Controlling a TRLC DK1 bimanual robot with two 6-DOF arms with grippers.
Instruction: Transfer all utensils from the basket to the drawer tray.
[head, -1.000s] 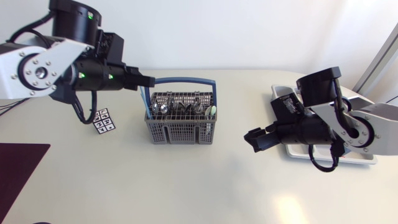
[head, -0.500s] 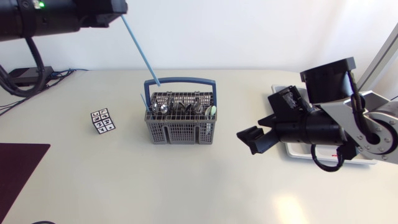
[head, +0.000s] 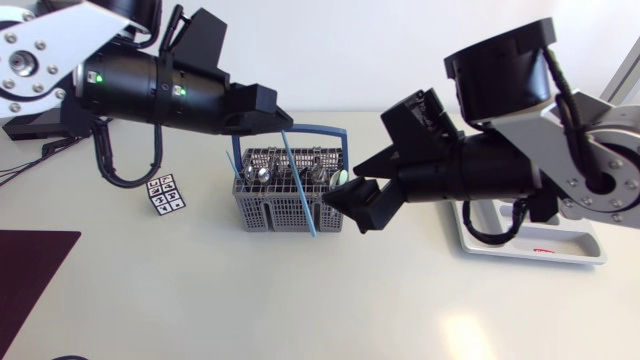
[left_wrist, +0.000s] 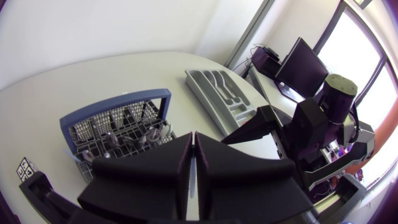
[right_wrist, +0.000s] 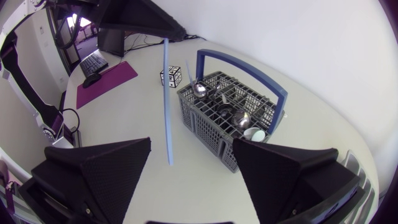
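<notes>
Left hand (head: 284, 122) pinches a blue stick (head: 298, 183), barely visible from its wrist, plain before the wide-open right hand (right_wrist: 192, 142).

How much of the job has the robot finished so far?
Nothing looks put away yet: the drawer tray seems empty. In hand: the left gripper is shut on a blue stick, held clear of the basket, and the right gripper is open just short of its lower end. Left to do: spoons and other utensils sit in the basket.
</notes>
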